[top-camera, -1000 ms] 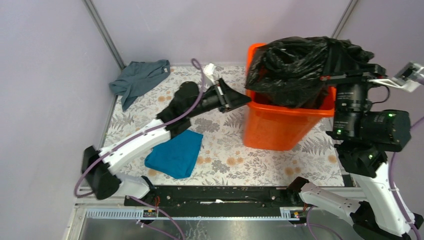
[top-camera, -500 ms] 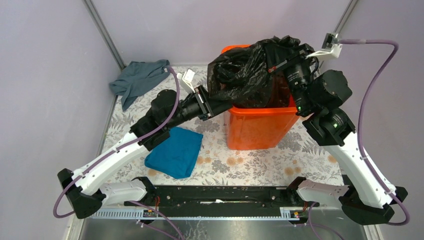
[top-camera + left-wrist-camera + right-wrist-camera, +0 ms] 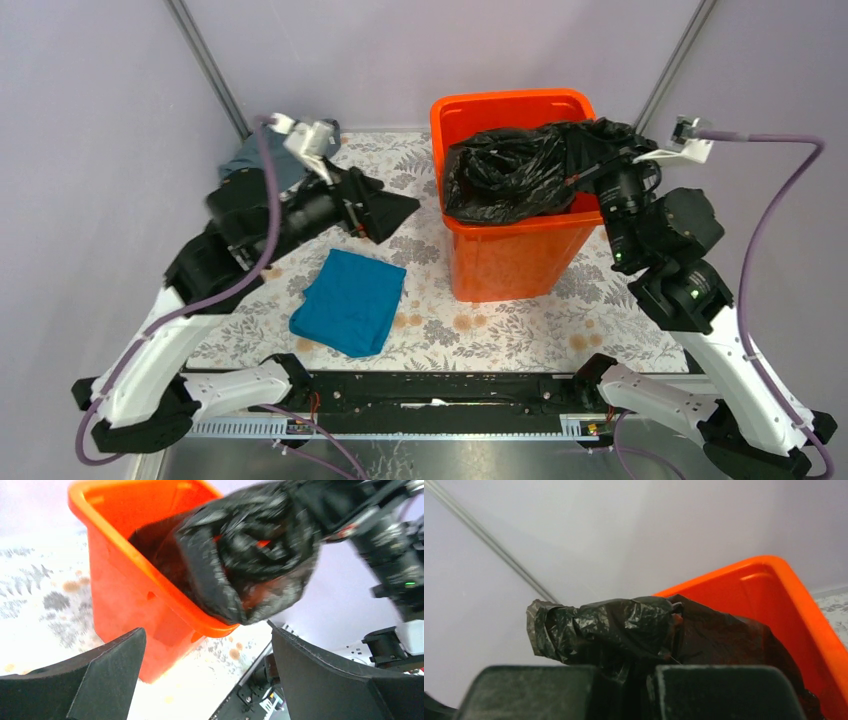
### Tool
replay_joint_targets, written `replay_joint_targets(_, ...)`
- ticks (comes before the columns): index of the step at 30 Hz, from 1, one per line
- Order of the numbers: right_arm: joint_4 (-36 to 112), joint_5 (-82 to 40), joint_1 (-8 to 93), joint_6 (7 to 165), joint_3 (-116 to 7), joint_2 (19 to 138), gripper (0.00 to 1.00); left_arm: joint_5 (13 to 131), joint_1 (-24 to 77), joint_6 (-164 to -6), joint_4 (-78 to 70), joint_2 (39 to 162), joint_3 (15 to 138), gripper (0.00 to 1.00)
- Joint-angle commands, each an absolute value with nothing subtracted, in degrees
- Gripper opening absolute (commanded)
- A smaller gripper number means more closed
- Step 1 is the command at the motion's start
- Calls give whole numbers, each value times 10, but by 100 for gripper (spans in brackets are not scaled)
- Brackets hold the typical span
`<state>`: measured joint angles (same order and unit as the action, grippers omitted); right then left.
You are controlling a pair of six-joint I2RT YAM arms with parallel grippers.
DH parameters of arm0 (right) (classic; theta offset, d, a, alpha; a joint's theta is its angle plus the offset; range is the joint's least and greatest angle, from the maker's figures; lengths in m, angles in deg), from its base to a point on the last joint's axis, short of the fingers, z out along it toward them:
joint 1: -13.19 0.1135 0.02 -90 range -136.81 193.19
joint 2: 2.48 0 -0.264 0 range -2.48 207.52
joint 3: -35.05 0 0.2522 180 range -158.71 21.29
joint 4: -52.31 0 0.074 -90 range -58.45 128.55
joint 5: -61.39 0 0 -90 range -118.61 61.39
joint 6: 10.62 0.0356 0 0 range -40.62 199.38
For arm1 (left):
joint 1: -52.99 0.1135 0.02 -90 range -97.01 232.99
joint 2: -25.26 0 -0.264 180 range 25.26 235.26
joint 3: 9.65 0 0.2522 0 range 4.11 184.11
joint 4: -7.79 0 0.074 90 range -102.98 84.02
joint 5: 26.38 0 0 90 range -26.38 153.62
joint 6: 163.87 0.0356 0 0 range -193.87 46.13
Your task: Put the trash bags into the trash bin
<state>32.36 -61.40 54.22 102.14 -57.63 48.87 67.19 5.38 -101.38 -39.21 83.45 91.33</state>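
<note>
Trash bag (image 3: 510,178) sags over the right rim of the trash bin (image 3: 505,262) at the far edge of the table (image 3: 470,322), pinched in our right gripper (image 3: 585,172) (the nearer one). Our left gripper (image 3: 393,212) gapes empty to its left.

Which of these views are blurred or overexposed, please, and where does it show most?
Left wrist view: motion blur smears the trash bag and trash bin, and the floral tablecloth is blown out to white. Right wrist view: the right tool is soft up close, the bag crisper. Top external view: sharp except for the motion-blurred left gripper, and evenly lit.
</note>
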Motion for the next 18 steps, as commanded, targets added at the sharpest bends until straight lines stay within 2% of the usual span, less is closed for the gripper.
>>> replay_joint_targets(1,409,-546,541,1011,-540,462,5,671,55,-962,-389,801,940,99)
replay_joint_targets(5,437,-504,541,1026,-543,454,5,739,56,-995,-291,824,926,99)
replay_joint_targets(10,444,-487,541,1054,-547,438,5,780,56,-986,-266,889,967,99)
replay_joint_targets(18,453,-491,541,1064,-561,416,6,880,97,-1059,-184,926,941,99)
